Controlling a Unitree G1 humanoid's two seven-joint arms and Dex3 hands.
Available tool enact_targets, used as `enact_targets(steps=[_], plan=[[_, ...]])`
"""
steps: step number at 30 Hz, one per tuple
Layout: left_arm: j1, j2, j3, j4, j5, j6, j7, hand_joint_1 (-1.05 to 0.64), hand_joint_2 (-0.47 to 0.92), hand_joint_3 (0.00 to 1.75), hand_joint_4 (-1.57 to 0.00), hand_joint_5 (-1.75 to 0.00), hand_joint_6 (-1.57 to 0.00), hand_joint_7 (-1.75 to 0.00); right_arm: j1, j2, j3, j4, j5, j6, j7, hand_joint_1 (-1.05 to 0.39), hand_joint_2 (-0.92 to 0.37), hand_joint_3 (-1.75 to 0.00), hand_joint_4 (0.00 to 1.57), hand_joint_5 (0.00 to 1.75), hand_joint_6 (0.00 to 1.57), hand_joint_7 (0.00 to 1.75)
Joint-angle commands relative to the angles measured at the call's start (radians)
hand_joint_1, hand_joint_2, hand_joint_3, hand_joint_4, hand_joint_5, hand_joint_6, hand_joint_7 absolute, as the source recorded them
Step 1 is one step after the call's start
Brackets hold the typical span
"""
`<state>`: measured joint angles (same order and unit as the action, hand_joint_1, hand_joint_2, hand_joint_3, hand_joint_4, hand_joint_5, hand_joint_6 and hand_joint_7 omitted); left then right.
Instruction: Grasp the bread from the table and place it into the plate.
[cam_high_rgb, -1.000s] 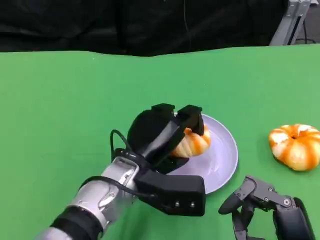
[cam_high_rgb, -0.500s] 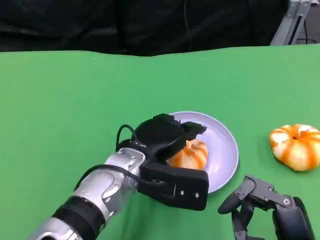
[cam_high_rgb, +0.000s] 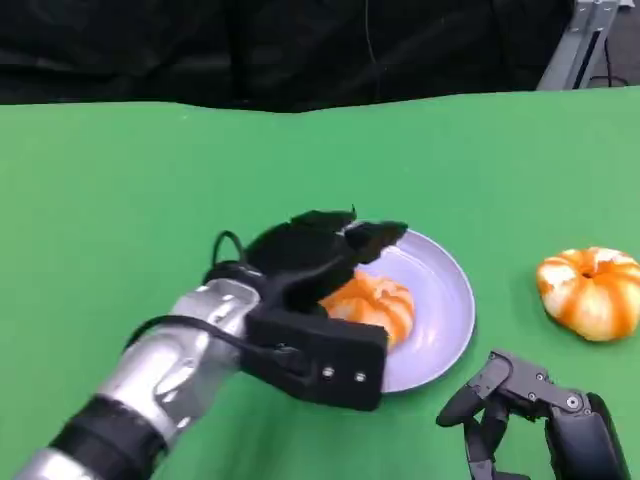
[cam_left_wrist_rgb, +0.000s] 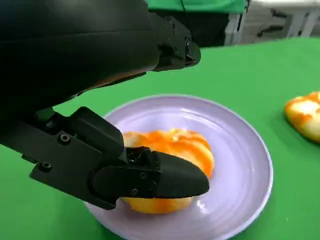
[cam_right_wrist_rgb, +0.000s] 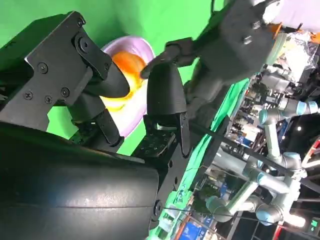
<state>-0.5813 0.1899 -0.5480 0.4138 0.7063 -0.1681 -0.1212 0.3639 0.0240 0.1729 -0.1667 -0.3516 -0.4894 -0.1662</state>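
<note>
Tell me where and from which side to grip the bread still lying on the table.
Take the bread on the table across its rounded outer sides, coming from above. It lies flat on the green table, domed and ridged, with open space all round. The right hand rests nearest it, so it probably suits.

Bread (cam_high_rgb: 372, 303) lies on the plate (cam_high_rgb: 445, 300) beside the opened left hand (cam_high_rgb: 315, 255).

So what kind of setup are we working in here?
Likely a robotics lab: a table draped in green cloth against a black backdrop, with other robot arms standing in the background of the right wrist view.
</note>
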Motion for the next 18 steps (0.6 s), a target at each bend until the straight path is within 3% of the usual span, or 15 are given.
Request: enact_targets(steps=[1, 8, 11, 14, 18], plan=[[0.073, 0.070, 0.065, -0.129, -0.063, -0.020, -0.039, -0.90, 0.92, 0.51, -0.03, -0.07, -0.10, -0.02, 0.001, -0.006, -0.001, -0.001, 0.016, 0.000, -0.001, 0.06, -0.28, -1.43, 0.90, 1.74, 0.83, 1.33], [0.239, 0.182, 0.182, -0.354, -0.177, -0.051, -0.111, -0.84, 0.92, 0.47, -0.04, -0.11, -0.10, -0.02, -0.007, 0.000, -0.002, 0.006, 0.010, 0.003, -0.009, 0.07, -0.27, -1.44, 0.91, 1.74, 0.84, 1.33], [0.314, 0.197, 0.232, -0.397, -0.222, -0.087, -0.086, -0.83, 0.92, 0.46, -0.05, -0.12, -0.10, -0.02, -0.004, 0.000, 0.001, 0.005, 0.009, 0.002, -0.008, 0.07, -0.26, -1.45, 0.91, 1.73, 0.84, 1.33], [0.481, 0.200, 0.338, -0.450, -0.313, -0.191, 0.002, -0.65, 0.92, 0.36, -0.22, -0.25, -0.24, -0.08, 0.000, -0.006, 0.004, 0.006, 0.000, -0.009, -0.011, 0.06, -0.27, -1.44, 0.90, 1.73, 0.84, 1.33], [0.559, 0.183, 0.386, -0.452, -0.363, -0.268, 0.034, -0.59, 0.92, 0.29, -0.26, -0.41, -0.33, -0.09, 0.003, -0.009, 0.003, 0.003, -0.007, -0.013, -0.013, 0.06, -0.27, -1.43, 0.90, 1.72, 0.84, 1.33]])
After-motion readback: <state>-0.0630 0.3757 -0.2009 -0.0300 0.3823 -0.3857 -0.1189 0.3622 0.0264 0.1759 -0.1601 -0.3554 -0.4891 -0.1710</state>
